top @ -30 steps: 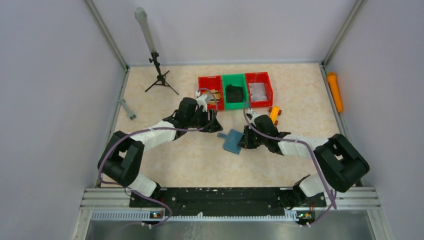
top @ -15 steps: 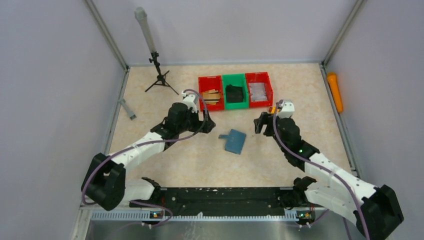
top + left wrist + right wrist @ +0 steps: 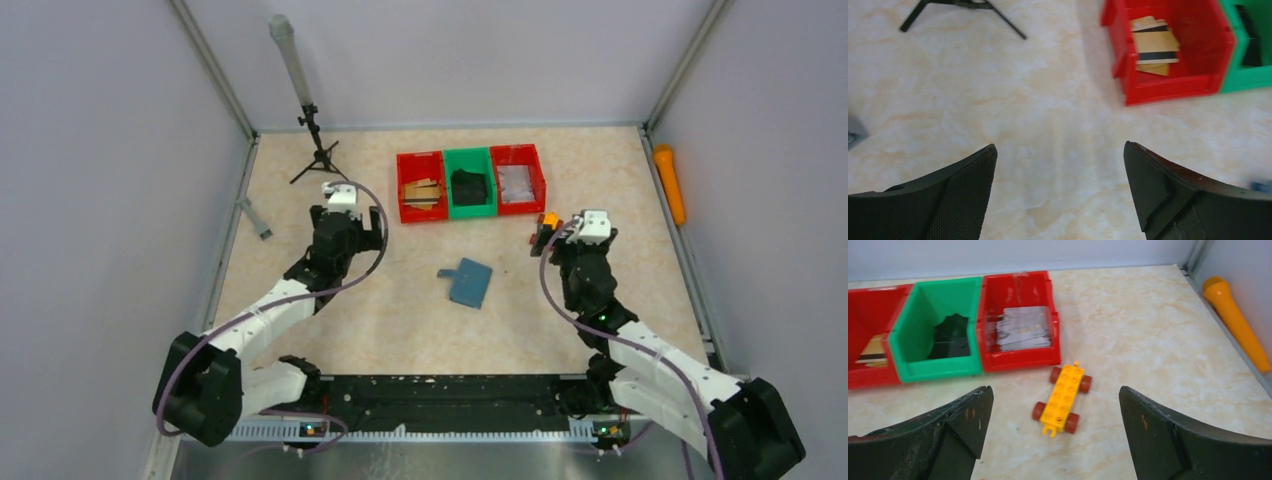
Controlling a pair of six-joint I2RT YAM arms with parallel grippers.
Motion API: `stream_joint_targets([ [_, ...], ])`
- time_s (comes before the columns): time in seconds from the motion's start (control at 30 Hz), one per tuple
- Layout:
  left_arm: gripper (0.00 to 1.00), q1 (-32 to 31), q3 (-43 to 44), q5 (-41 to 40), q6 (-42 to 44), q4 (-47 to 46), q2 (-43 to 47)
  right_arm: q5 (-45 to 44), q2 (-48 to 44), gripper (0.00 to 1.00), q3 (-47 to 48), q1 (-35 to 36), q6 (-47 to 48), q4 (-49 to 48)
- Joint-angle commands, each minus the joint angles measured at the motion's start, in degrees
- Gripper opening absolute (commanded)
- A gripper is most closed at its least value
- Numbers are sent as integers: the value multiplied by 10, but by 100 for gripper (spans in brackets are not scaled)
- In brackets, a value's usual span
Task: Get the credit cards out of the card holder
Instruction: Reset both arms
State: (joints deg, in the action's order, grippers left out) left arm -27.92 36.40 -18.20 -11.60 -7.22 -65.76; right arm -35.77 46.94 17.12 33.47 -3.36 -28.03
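Bright even overhead light, soft faint shadows, slight wrist-view blur

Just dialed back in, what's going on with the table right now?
Nothing is being handled. The card holder lies on the table, touched by neither hand. The left hand is open over bare table near the red bin holding striped cards. The right hand is open above a yellow wheeled toy block.
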Motion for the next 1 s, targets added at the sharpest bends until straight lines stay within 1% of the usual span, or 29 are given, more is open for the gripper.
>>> stream_joint_targets([
  [0.0,99,70,-66,-50,63,-124,21,115,5,98,-36,-119,-29,-95],
  [0.03,99,79,-78,-64,72,-141,26,145,3,97,-41,-149,-29,-96],
  [0.07,99,88,-87,-81,82,-155,28,145,2,96,-47,-164,-11,-103],
  [0.1,99,102,-96,-90,88,-174,30,121,3,96,-51,-170,3,-109],
  [0.13,99,116,-104,-87,88,-190,28,99,5,96,-54,-179,6,-114],
  [0.2,99,150,-127,-68,80,-231,12,114,22,96,-67,-195,-5,-149],
  [0.27,99,188,-146,-48,53,-266,-12,127,62,95,-84,-204,-7,-210],
  [0.33,99,209,-162,-28,36,-291,-33,119,104,95,-90,-204,12,-250],
  [0.4,99,216,-177,-24,42,-331,-50,92,146,96,-101,-204,30,-292],
  [0.47,99,220,-175,-31,49,-339,-55,74,187,97,-118,-205,45,-359],
  [0.53,99,228,-176,-47,62,-376,-72,64,227,97,-131,-208,58,-418],
  [0.63,97,242,-159,-35,73,-390,-99,78,282,96,-136,-227,62,-494],
  [0.7,95,243,-155,-33,88,-399,-110,76,319,96,-133,-250,32,-515],
  [0.73,95,244,-162,-16,90,-417,-113,95,328,97,-131,-264,22,-526],
  [0.8,95,245,-211,8,110,-563,-154,126,329,97,-112,-276,7,-473],
  [0.83,95,247,-233,-4,110,-628,-178,124,341,96,-103,-278,2,-464],
  [0.87,95,245,-242,-10,123,-674,-201,122,365,94,-100,-280,5,-485],
  [0.9,96,245,-240,-5,123,-658,-200,133,374,90,-93,-281,15,-496],
  [0.93,97,245,-230,-3,118,-612,-183,161,363,80,-76,-284,14,-442],
  [0.97,96,247,-218,-2,105,-574,-174,185,361,72,-65,-287,14,-409],
])
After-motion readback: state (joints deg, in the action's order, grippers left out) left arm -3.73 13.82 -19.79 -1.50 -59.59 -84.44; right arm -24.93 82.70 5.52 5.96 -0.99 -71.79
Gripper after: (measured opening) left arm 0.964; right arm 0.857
